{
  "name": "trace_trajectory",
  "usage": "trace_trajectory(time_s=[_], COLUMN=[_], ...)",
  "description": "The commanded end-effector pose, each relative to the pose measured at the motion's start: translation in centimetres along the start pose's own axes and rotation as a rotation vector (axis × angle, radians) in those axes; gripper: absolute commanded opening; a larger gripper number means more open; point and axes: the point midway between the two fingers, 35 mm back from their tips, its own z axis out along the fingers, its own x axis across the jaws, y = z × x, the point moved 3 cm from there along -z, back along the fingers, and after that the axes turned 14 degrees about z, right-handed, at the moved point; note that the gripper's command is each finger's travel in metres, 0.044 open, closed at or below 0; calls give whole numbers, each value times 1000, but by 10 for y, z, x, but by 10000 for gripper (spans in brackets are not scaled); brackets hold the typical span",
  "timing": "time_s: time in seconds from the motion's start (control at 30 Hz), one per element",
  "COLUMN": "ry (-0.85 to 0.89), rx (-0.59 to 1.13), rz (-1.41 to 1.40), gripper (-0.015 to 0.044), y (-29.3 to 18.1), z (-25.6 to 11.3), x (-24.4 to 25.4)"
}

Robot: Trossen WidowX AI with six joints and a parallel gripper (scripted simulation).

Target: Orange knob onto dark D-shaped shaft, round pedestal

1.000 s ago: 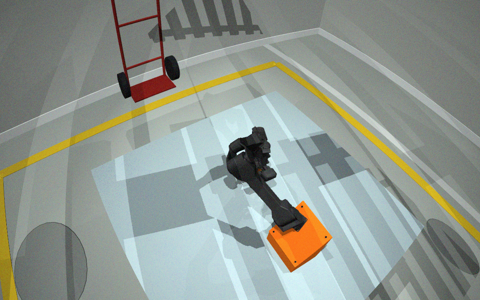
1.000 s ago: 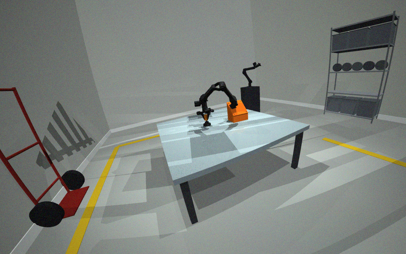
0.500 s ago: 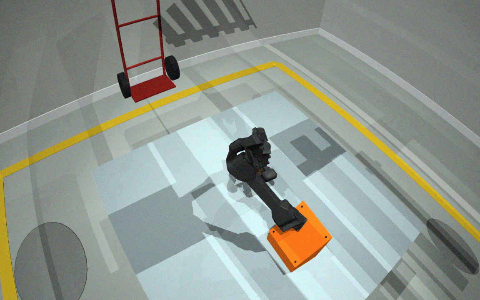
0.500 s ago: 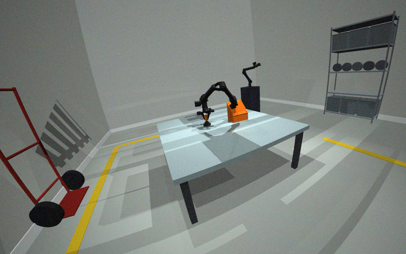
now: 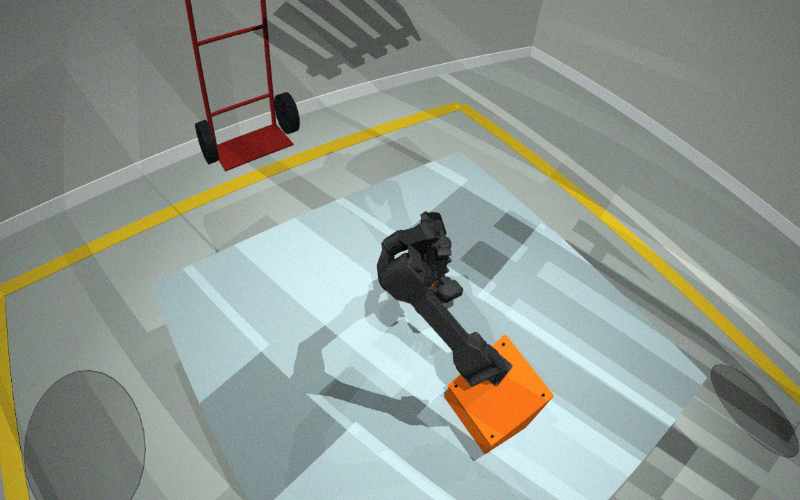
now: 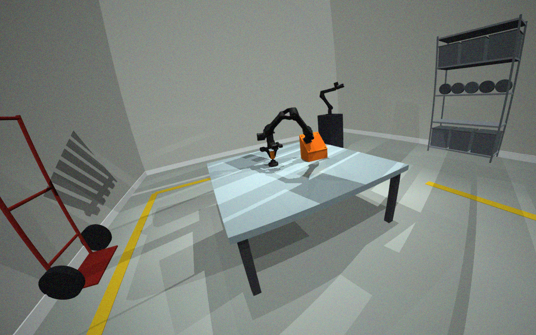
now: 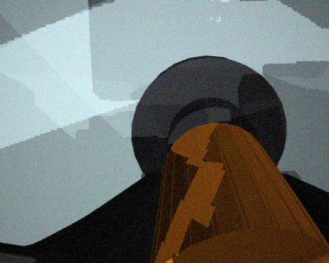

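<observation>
The orange knob [image 6: 272,154] [image 7: 241,190] is upright between the fingers of my gripper [image 6: 272,155], which is shut on it. In the top view only a speck of the knob [image 5: 432,285] shows under the arm. The round dark pedestal [image 6: 273,164] [image 7: 208,80] stands on the table directly below the knob. In the wrist view the knob's lower end overlaps the middle of the pedestal, where a raised round part shows behind it. The shaft is hidden, and I cannot tell how far the knob sits on it.
The arm's base stands on an orange sloped box [image 5: 502,410] [image 6: 315,155] on the pale table [image 5: 235,279] [image 6: 261,199]. A red hand truck [image 5: 253,148] [image 6: 99,264], a shelf rack [image 6: 474,63] and a second arm on a dark stand [image 6: 331,129] are away from the table.
</observation>
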Motion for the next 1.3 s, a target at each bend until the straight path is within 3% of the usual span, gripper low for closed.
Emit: trace_trajectory(time_s=[0.0,1.27], ry=[-9,-9], rx=[1,1], rz=[-114,-155], gripper=[0,0], y=[0,0], z=[-4,2], x=[-4,-1])
